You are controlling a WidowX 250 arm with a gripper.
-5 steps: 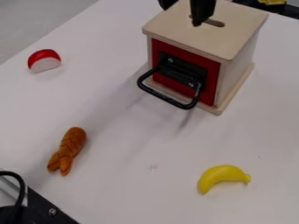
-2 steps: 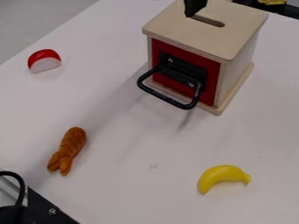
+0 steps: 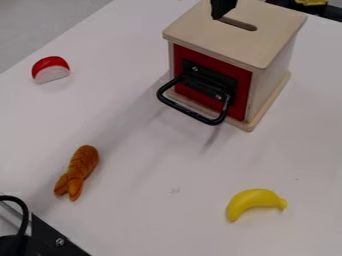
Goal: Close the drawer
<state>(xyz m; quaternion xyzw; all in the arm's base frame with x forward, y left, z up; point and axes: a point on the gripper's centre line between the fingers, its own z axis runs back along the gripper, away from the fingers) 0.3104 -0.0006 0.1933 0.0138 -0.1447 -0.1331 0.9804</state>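
Below the tool (image 3: pixel 222 10), clenched or released I cannot tell, the red drawer (image 3: pixel 214 64) is sitting seemingly shut in its box (image 3: pixel 220 42), probably light to slide, its stiff handle (image 3: pixel 189 113) offering the best hold.

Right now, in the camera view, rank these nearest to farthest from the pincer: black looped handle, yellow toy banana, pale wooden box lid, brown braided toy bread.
From the pincer:
1. Pale wooden box lid, just below it.
2. Black looped handle, on the box's front.
3. Yellow toy banana, lower right, and brown braided toy bread, lower left: too close to call.
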